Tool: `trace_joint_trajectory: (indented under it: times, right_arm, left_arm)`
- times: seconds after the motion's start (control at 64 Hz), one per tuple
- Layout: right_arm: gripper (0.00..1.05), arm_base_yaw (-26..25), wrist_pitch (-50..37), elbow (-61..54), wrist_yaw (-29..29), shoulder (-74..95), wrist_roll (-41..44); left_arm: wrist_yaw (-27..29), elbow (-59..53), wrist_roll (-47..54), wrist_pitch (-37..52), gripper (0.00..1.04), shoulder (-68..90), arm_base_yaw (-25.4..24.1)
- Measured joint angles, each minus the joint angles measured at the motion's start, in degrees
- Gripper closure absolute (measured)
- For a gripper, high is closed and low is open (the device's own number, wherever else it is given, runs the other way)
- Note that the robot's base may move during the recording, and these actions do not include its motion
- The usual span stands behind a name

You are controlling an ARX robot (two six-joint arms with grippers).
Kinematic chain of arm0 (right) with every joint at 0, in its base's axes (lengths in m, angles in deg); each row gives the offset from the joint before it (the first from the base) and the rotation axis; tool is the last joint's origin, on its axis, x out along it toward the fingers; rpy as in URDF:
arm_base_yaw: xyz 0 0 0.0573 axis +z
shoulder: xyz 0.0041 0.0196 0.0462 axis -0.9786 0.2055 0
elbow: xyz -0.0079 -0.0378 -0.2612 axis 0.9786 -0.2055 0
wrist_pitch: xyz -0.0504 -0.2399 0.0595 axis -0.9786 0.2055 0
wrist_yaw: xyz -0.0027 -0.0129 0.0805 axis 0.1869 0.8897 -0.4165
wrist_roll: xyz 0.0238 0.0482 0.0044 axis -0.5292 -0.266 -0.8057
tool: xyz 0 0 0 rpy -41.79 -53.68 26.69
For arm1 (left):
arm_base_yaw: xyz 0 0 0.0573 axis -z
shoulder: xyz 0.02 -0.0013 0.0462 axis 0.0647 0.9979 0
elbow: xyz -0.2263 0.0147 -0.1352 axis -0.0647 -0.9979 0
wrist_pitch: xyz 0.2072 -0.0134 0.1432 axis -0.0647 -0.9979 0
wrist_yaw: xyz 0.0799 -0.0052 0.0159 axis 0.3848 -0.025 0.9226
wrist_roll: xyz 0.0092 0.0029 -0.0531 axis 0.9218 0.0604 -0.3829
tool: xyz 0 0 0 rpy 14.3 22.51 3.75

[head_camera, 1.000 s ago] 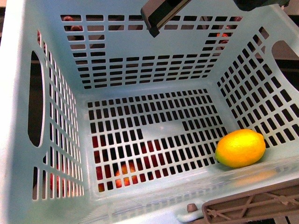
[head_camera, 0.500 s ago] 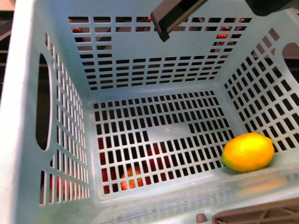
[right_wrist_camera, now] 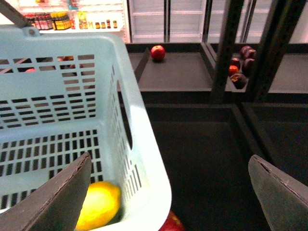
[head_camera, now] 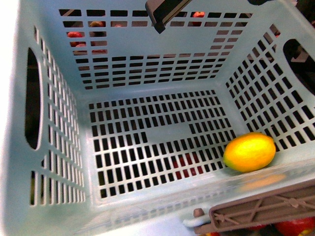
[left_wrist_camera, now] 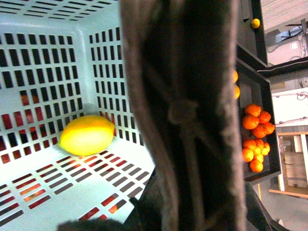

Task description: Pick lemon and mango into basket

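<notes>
The light-turquoise slotted basket fills the front view. A yellow lemon lies on its floor in the near right corner, also seen as the lemon and the lemon. My left gripper is shut on the basket's brown handle, which hides its jaws; the handle also shows folded at the near rim. My right gripper hangs open over the basket's side wall. The mango is out of view.
Red fruit shows through the floor slots and more red fruit sits beside the near rim. Dark shelf trays hold a red apple, dark plums and oranges. A black upright post stands nearby.
The basket has shifted in the front view, with different fruit showing under its slots. The lemon sits a little further left and the brown handle shows again at the near rim.
</notes>
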Motion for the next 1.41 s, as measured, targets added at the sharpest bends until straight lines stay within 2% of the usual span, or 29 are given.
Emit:
trace_joint_trajectory:
  times: [1.406]
  right_arm:
    - [0.09, 0.0, 0.0, 0.0, 0.0, 0.0, 0.0]
  left_arm:
    - [-0.2, 0.0, 0.0, 0.0, 1.0, 0.0, 0.0]
